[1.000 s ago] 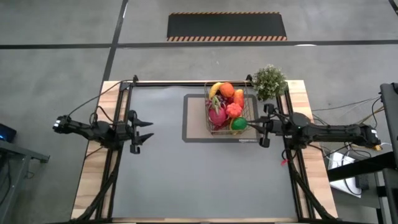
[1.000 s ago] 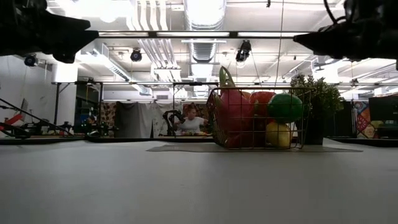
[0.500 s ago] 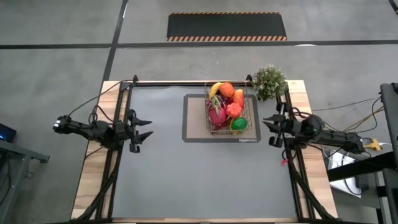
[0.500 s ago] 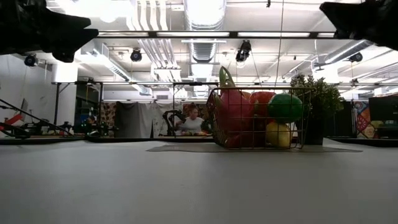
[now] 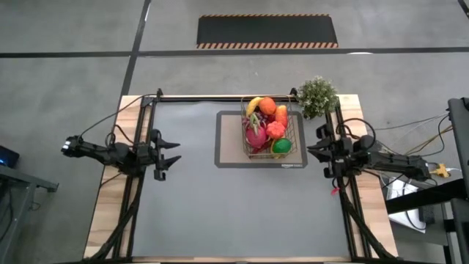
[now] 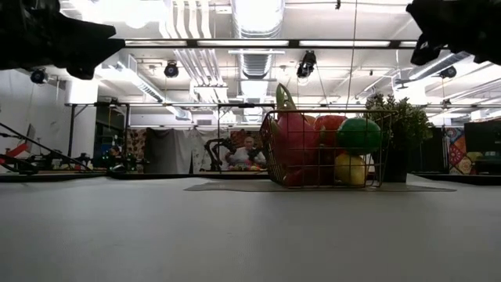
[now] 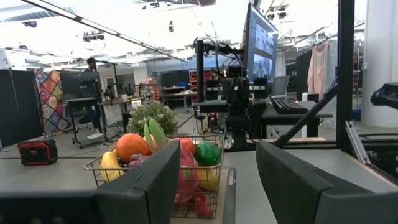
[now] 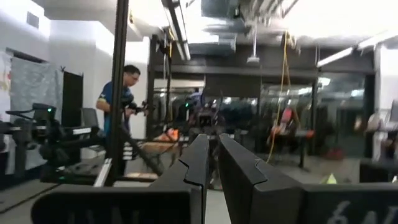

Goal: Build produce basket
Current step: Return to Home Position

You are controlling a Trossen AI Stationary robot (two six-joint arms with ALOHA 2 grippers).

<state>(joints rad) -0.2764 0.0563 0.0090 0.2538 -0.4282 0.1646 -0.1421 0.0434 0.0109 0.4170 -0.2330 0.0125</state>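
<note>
The wire basket [image 5: 268, 133] stands on a grey-brown mat [image 5: 229, 139] at the table's far right. It holds the produce: a banana [image 5: 253, 105], an orange [image 5: 267, 105], a pink dragon fruit [image 5: 256, 135], a red apple [image 5: 275, 130] and a green fruit [image 5: 281, 146]. My left gripper [image 5: 174, 152] hovers open near the table's left edge, pointing at the basket [image 7: 163, 177] across the table. My right gripper [image 5: 311, 152] hovers shut just right of the basket, by the right edge. Its fingers [image 8: 198, 163] hold nothing.
A bushy potted plant [image 5: 317, 95] stands at the far right corner, close behind the basket. The grey table surface [image 5: 234, 205] stretches in front of the mat. Frame bars run along both side edges. A person shows in the room beyond the table.
My right gripper has drawn back from the basket's right side toward the table's right edge and has rolled about its own axis, staying shut. The basket and the produce have not moved.
</note>
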